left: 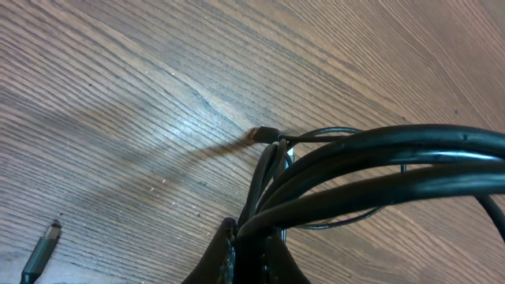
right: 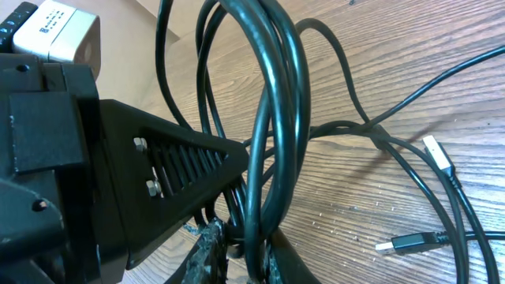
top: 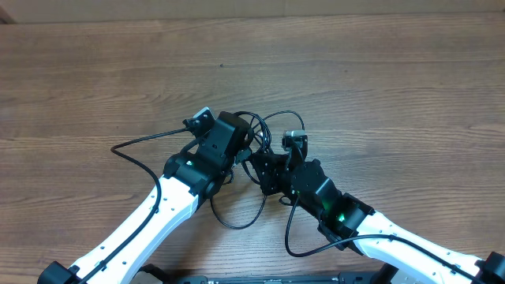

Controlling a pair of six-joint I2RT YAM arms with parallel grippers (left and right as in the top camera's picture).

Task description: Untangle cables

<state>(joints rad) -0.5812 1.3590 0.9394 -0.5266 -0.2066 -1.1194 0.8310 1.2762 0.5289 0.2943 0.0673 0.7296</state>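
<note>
The cables (top: pixel 272 126) are a bunch of thin black cords looped together at the table's middle, between my two grippers. My left gripper (top: pixel 245 150) is shut on several strands (left: pixel 371 170), which bend out of its jaws to the right. A small plug end (left: pixel 267 133) lies on the wood beyond them. My right gripper (top: pixel 259 163) meets the bunch from the other side. In the right wrist view its fingers (right: pixel 207 251) are pressed against upright loops (right: pixel 276 118), shut on them. The left gripper's black body (right: pixel 134 170) sits close against the same loops.
A silver plug (right: pixel 436 151) and a black plug with a silver tip (right: pixel 409 243) lie loose on the wood to the right of the bunch. Another plug (left: pixel 43 251) lies near the left gripper. Thicker arm cables (top: pixel 142 142) curve outward over the wooden table (top: pixel 379 79).
</note>
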